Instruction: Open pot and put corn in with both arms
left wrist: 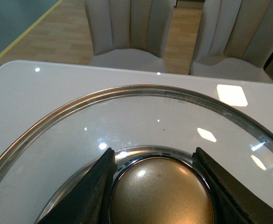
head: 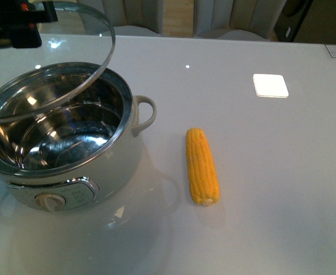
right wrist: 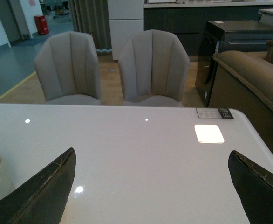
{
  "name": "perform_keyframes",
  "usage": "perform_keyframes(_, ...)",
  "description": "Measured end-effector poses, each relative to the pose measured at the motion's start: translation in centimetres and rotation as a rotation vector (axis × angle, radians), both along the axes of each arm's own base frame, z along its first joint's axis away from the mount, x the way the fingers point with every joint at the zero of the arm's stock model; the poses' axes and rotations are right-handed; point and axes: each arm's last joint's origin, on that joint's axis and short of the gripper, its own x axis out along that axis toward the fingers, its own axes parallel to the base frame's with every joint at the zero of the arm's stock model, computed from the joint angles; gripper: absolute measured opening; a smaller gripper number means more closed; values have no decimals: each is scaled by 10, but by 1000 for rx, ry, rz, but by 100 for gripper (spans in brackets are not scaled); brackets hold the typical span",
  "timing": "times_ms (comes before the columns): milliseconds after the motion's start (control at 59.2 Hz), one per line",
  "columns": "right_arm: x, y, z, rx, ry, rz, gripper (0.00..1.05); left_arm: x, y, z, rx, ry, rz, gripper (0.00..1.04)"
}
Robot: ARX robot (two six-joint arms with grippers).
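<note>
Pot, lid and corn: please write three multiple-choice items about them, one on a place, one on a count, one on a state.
1. Where is the corn relative to the pot? A inside it; B on the table to its right; C under it.
2. How many corn cobs are visible? A one; B two; C three.
3. How is the glass lid? A closed flat on the pot; B held tilted above the pot; C lying on the table.
Answers: 1 B, the cob lies on the table beside the pot; 2 A, only one cob shows; 3 B, the left hand grips its knob.
</note>
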Motion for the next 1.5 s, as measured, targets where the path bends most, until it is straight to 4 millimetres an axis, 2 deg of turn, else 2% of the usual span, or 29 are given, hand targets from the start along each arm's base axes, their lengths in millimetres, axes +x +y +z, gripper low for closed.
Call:
perform_keyframes(186,0,0,0,0,0,0,96,4,27,14,2,-36,43,44)
perform_keyframes(524,0,0,0,0,0,0,96,-1,112,19,28,-84,205,44)
perform_keyframes(642,0,0,0,0,0,0,96,-7,142,15,28,-86,265,44)
perform_keyframes(844,0,0,0,0,0,0,96,-18,188,-11,38,-38,344,44)
perform_keyframes(1013,0,0,0,0,0,0,96,-25,213,-34,45,-2,388,44)
perform_keyframes(1250,0,0,0,0,0,0,96,-29,228,-64,45,20,382,44)
perform_keyframes(1503,0,0,0,0,0,0,96,-23,242,-102,30,50,355,44)
